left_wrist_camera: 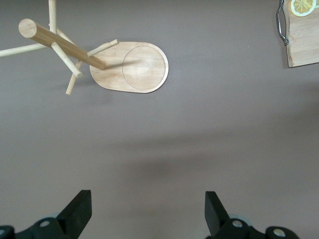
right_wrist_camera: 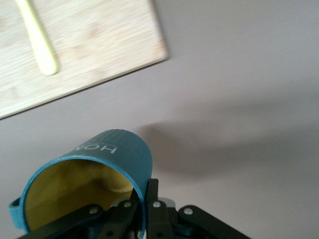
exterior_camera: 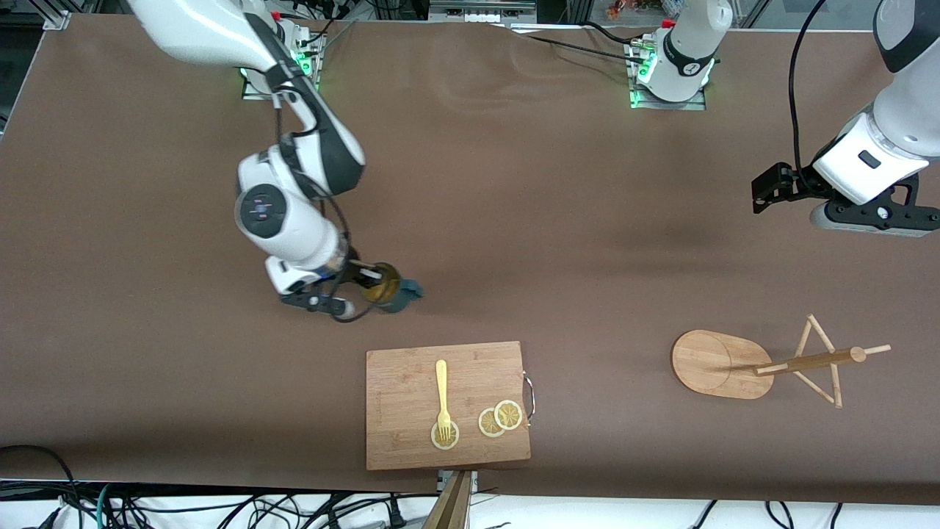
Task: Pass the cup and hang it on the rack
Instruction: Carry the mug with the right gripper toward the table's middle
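Handover leg judged in hand; cup (exterior_camera: pixel 391 288) best kept steady, handle left exposed for receiving claw, carried toward rack (exterior_camera: pixel 764 364); cup held off table, over bare cloth just past cutting board (exterior_camera: pixel 446 404); rim clamped between closed fingers of right gripper (exterior_camera: pixel 365 276), wrist bent low, mouth tipped sideways; left gripper (exterior_camera: pixel 764 191) spread wide, empty, parked high above rack, waiting.
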Available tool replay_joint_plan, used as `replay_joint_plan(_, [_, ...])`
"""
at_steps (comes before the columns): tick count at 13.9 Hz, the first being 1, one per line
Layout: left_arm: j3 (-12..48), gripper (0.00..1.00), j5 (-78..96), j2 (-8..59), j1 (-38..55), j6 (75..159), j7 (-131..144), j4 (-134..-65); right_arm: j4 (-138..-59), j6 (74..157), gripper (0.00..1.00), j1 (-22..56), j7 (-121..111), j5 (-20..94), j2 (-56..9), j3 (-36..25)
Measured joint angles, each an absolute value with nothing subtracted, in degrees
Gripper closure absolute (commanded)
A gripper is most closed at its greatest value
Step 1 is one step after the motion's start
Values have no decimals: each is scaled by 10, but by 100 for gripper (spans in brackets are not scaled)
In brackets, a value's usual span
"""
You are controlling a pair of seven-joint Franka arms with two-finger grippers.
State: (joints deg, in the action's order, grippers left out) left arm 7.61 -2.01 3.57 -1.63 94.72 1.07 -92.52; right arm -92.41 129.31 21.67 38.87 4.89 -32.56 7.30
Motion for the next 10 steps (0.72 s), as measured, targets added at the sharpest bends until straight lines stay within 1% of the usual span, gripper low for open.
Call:
replay_joint_plan(5, [78, 0, -20, 36, -16, 946, 11, -925, -827, 1296, 100, 299, 509, 49, -399, 72])
replay_joint_plan(7, [77, 0, -20, 38, -16, 945, 11, -925, -809, 1312, 100, 325, 519, 49, -416, 72])
replay_joint_plan(10, [77, 0, -20, 43, -16, 945, 11, -925, -801, 1347, 100, 360, 534, 49, -437, 72])
